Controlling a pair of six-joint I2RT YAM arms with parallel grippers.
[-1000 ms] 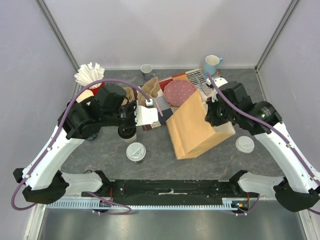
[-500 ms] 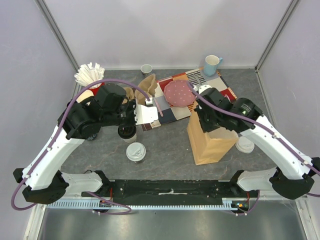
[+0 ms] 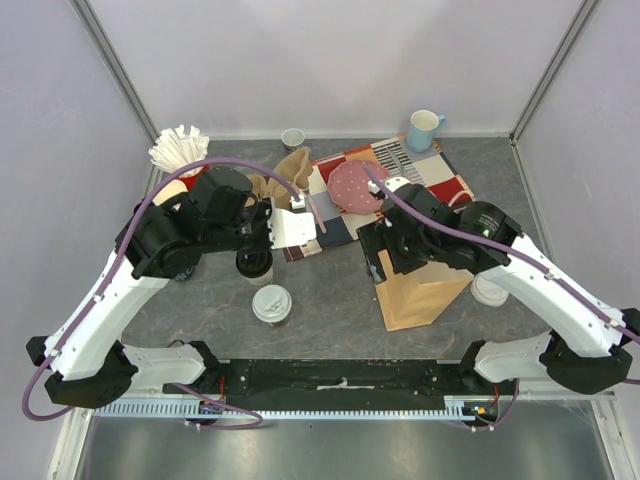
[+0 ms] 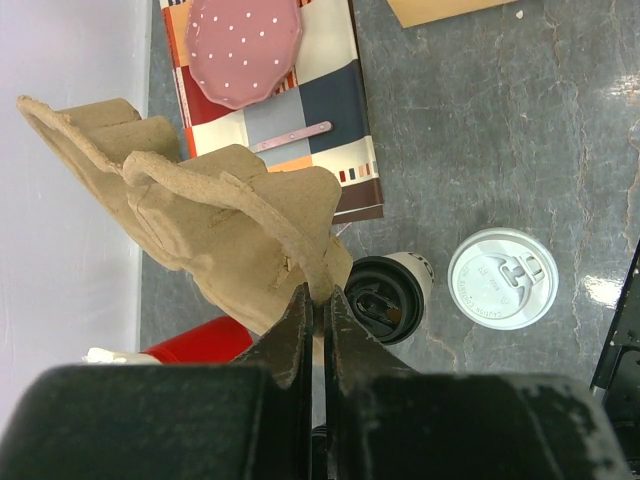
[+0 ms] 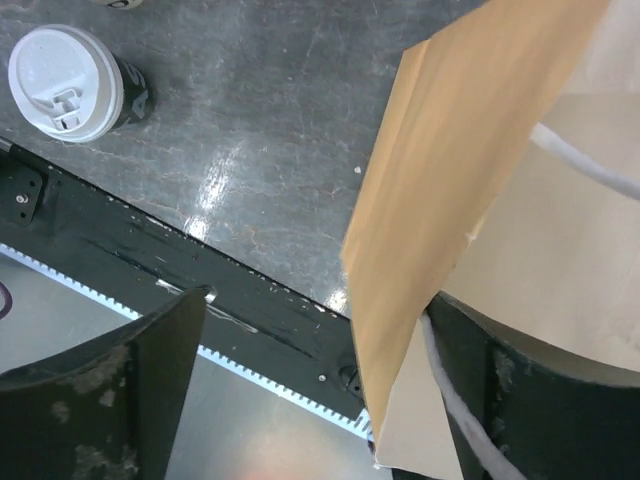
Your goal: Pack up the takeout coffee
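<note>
The cream-white cup with a black lid stands under my left arm. Just nearer, the black cup with a white lid stands alone. My left gripper is shut on the rim of a brown pulp cup carrier, held above the table beside the black-lidded cup. My right gripper is open at the mouth of an upright brown paper bag. The bag's near wall stands between the jaws, and one finger is inside the bag.
A patterned mat with a pink dotted plate lies at the back. A blue mug, a small cup, a bunch of white straws and a white lid are nearby. A red container sits below the carrier.
My right gripper has opened and moved left. The paper bag went from lying tilted in its grip to standing upright. The left arm and carrier have not moved.
</note>
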